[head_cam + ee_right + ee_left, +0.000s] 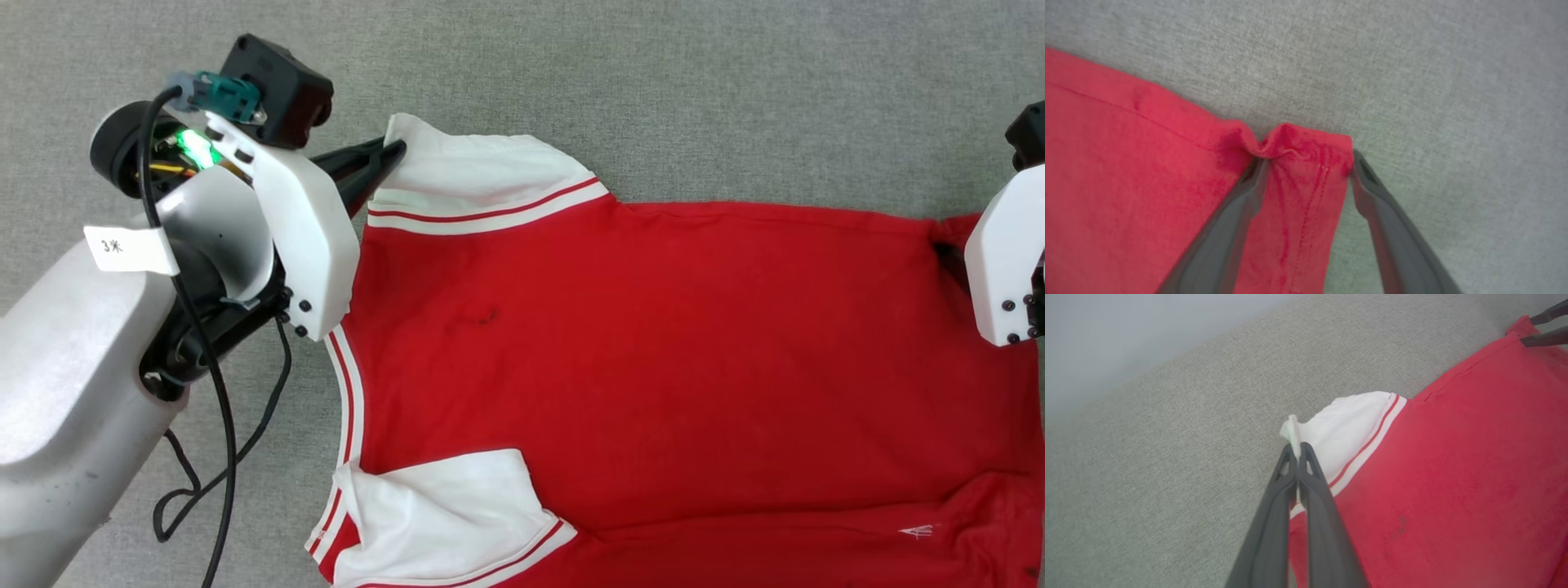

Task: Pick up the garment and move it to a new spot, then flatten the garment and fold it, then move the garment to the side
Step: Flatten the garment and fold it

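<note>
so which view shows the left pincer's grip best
Left wrist view: left pincer shut on the white sleeve, close up. Head view shows it partly behind the wrist; right wrist view shows red hem.

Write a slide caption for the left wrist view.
Left gripper pinches the white sleeve edge of the red jersey T-shirt on grey cloth; right gripper open at the far hem corner.

The garment (653,327) was soft, matt knit cloth. The tabletop (653,82) wore coarse grey woven fabric. The left tool (1298,451) had smooth, matt dark plastic fingers.
</note>
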Motion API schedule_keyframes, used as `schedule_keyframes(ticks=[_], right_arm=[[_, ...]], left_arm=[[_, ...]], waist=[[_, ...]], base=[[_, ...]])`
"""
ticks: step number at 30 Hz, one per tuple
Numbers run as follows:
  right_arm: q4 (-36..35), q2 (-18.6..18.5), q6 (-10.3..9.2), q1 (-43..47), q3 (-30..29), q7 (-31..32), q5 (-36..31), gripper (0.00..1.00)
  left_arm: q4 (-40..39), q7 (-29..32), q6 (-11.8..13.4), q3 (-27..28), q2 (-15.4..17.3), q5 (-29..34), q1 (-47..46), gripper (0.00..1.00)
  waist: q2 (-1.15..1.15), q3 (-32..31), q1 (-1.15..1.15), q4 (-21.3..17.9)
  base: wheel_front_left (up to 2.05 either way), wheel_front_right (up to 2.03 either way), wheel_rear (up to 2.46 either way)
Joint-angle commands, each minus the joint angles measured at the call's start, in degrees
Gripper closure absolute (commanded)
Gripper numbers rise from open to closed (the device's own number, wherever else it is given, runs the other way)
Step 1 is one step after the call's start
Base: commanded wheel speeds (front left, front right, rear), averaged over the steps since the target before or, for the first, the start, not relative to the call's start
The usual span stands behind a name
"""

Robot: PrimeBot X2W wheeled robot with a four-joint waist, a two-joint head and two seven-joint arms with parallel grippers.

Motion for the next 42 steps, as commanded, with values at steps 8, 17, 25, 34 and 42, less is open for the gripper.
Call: schedule_keyframes(ticks=[8, 17, 25, 34, 42], right_arm=[[4.8, 0.4, 0.07, 2.21, 3.02, -3.52, 1.79, 1.0], [5.18, 0.19, 0.05, 2.49, 0.54, -13.97, 3.65, 1.0], [4.71, -0.02, 0.05, 7.37, -1.73, -21.96, 6.16, 1.0], [2.55, 1.06, 0.05, 16.06, -3.84, -28.37, 10.39, 1.0], [-0.55, 0.75, 0.05, 24.8, -5.51, -31.24, 12.47, 1.0]], left_arm=[[1.13, -2.18, 0.72, 0.05, -0.23, 0.39, 1.94, 1.0], [2.51, -4.99, 1.92, 0.41, 0.84, -0.27, 6.18, 1.0], [0.67, -5.94, 3.35, -0.05, 2.03, -1.58, 12.03, 1.0], [-3.18, -7.93, 6.71, -0.34, 4.0, -3.52, 21.52, 1.0], [-7.0, -9.69, 9.59, -1.14, 5.83, -4.65, 30.08, 1.0]], waist=[[0.0, -1.37, 0.0, 0.24], [0.0, -6.82, 0.0, -0.95], [0.0, -12.12, 0.0, -0.99], [0.0, -16.82, 0.0, -0.14], [0.0, -19.64, 0.0, 0.91]], base=[[0.0, 0.0, 0.0], [0.0, 0.0, 0.0], [0.0, 0.0, 0.0], [0.0, 0.0, 0.0], [0.0, 0.0, 0.0]])
